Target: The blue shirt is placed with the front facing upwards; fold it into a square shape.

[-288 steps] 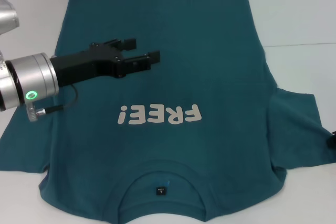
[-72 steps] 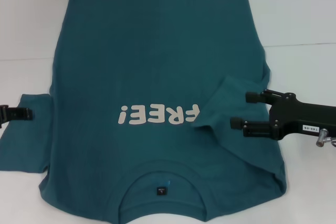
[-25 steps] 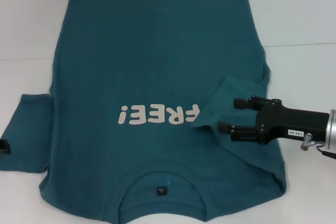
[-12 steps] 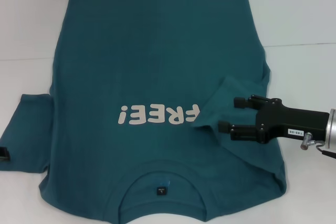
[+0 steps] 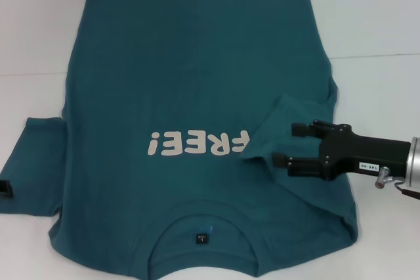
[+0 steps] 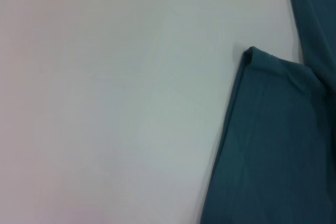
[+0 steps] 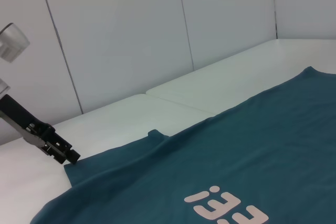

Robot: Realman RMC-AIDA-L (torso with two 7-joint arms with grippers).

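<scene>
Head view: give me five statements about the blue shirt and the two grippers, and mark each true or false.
1. The blue shirt lies with its lettering facing up. True.
2. The right sleeve is folded in onto the body of the shirt. True.
3. The left sleeve is folded in too. False: it lies spread flat on the table.
4. The right gripper is shut on the collar. False: it is open, over the folded right sleeve, away from the collar.
5. The left gripper is over the lettering. False: only its tip shows, at the left sleeve's outer edge.
</scene>
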